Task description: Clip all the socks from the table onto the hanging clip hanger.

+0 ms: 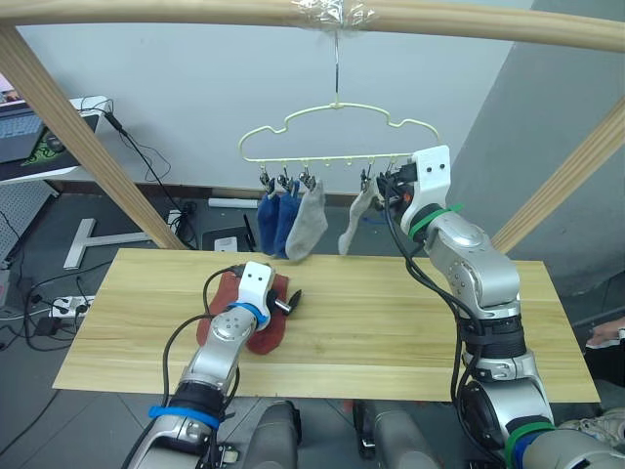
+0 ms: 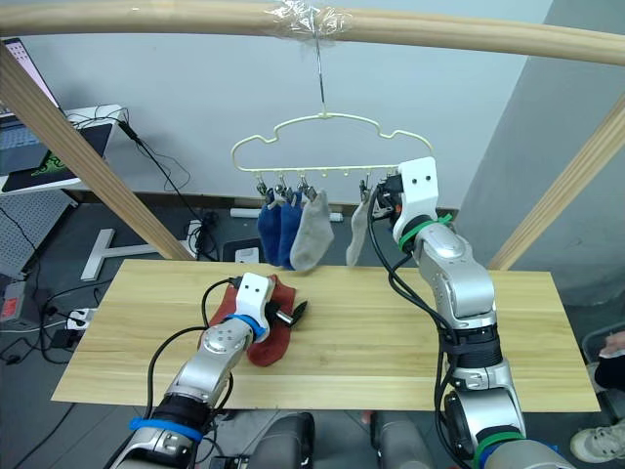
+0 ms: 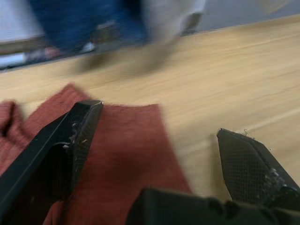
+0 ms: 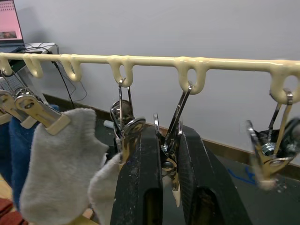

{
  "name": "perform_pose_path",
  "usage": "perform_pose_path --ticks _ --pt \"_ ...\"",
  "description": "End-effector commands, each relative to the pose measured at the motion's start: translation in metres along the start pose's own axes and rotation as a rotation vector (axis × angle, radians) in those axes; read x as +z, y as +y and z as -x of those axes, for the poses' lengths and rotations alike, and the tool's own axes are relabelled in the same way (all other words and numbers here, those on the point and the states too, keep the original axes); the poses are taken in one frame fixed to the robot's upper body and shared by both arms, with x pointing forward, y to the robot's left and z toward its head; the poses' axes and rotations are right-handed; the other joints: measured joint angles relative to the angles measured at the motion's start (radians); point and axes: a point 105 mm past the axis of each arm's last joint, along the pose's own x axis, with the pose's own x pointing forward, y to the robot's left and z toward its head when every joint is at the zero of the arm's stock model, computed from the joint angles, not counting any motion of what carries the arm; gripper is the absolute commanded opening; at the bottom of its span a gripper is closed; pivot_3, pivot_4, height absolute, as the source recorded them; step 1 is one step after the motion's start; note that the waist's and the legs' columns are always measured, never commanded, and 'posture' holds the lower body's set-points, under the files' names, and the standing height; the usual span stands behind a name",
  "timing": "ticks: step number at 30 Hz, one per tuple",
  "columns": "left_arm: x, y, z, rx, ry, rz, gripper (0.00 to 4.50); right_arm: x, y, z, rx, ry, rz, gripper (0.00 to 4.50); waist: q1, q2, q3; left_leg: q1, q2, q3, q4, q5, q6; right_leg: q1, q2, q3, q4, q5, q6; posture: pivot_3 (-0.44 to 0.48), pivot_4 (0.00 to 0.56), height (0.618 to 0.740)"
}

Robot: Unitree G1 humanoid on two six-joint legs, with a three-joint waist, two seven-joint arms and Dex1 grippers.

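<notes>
Four socks hang up, two red ones wait on the table (image 1: 410, 322).

The clip hanger (image 1: 337, 132) holds two blue socks (image 1: 276, 223) and two grey socks (image 1: 311, 223). Red socks (image 1: 256, 315) lie left, under the left gripper (image 3: 159, 140), fingers apart. The right gripper (image 4: 161, 154) squeezes a clip (image 4: 169, 154).

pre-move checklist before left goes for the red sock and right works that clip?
1. Left gripper open over the rust-red socks: ok.
2. Sock between left fingers: ok, though only one finger is over fabric.
3. Right gripper shut on an empty clip: ok.
4. Second empty clip: ok.
5. Two blue socks and two grey socks hang on the clip hanger: ok.
6. Red socks overlap, separable: cannot tell.
</notes>
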Motion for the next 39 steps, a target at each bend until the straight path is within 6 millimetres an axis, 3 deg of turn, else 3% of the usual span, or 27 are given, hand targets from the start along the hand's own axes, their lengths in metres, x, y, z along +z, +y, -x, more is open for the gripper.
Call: perform_pose_path --ticks 1,7,8,13,20,23,28,31,34,36,39 --pt "-0.008 0.006 -0.001 0.035 0.041 0.034 4.50 0.015 -0.002 0.005 -0.007 -0.055 -0.003 0.11 0.000 0.000 0.000 0.000 0.000 0.000 0.000 0.000 0.000 0.000 0.000 0.000 0.000 0.000 0.000 -0.036 0.251 0.740" --pt "-0.015 0.003 0.001 0.015 0.075 0.068 4.50 0.014 -0.005 0.005 -0.014 -0.051 -0.007 0.11 -0.001 0.000 0.000 0.001 0.000 0.000 0.000 0.000 0.000 0.000 0.000 0.000 0.001 0.000 0.000 -0.038 0.254 0.740" --pt "-0.021 -0.001 0.002 -0.007 0.097 0.090 4.31 0.014 -0.005 0.005 -0.016 -0.046 -0.016 0.11 -0.001 0.000 0.000 0.001 0.000 0.000 0.000 0.000 0.000 0.000 0.000 0.000 0.001 0.000 0.000 -0.038 0.254 0.740" --pt "-0.033 -0.013 0.010 -0.053 0.130 0.196 3.00 0.015 -0.009 0.005 -0.018 -0.035 -0.052 0.11 -0.003 0.000 0.000 0.002 0.000 0.000 0.000 0.000 0.000 0.001 0.000 0.000 0.001 0.000 0.000 -0.042 0.255 0.740" --pt "-0.020 -0.027 0.012 -0.128 0.064 0.202 0.81 0.022 -0.012 0.005 0.016 -0.021 -0.095 0.11 -0.010 0.000 0.000 0.006 0.000 0.000 0.000 0.000 0.000 0.005 0.000 0.001 0.001 0.000 0.000 -0.047 0.257 0.740" --pt "0.008 -0.047 0.013 -0.227 -0.039 0.200 0.04 0.025 -0.015 0.005 0.037 0.007 -0.191 0.11 -0.010 0.000 0.000 0.005 0.000 0.000 0.000 0.000 0.000 0.004 0.000 0.002 0.000 0.000 0.000 -0.050 0.257 0.740" --pt "0.072 -0.069 0.029 -0.397 -0.295 0.220 0.04 0.029 -0.015 0.008 0.096 0.084 -0.344 0.11 -0.011 0.000 0.001 0.002 0.000 0.000 0.000 0.000 0.000 0.003 0.000 0.001 -0.001 0.000 0.000 -0.056 0.259 0.740" --pt "0.094 -0.075 0.037 -0.436 -0.374 0.135 0.04 0.030 -0.013 0.010 0.121 0.132 -0.403 0.11 -0.015 0.000 0.001 0.001 0.001 0.000 -0.001 0.000 0.000 0.002 0.000 0.000 0.000 0.000 0.000 -0.063 0.264 0.740" --pt "0.146 -0.082 0.048 -0.439 -0.559 -0.002 0.04 0.038 -0.010 0.012 0.164 0.186 -0.493 0.11 -0.020 0.000 0.003 0.001 0.000 0.000 0.000 0.000 0.000 0.002 0.001 0.001 0.000 0.000 0.000 -0.063 0.264 0.740" --pt "0.170 -0.085 0.052 -0.432 -0.642 -0.021 0.04 0.041 -0.009 0.012 0.171 0.206 -0.537 0.11 -0.020 0.000 0.003 0.001 0.000 0.000 0.000 0.000 0.000 0.002 0.001 0.001 -0.001 0.000 0.000 -0.063 0.264 0.740" --pt "0.188 -0.088 0.054 -0.410 -0.699 -0.053 0.04 0.043 -0.007 0.012 0.177 0.231 -0.569 0.11 -0.020 0.000 0.003 0.000 -0.001 0.000 0.000 0.000 0.000 0.002 0.001 0.001 -0.002 0.000 0.000 -0.063 0.264 0.740"
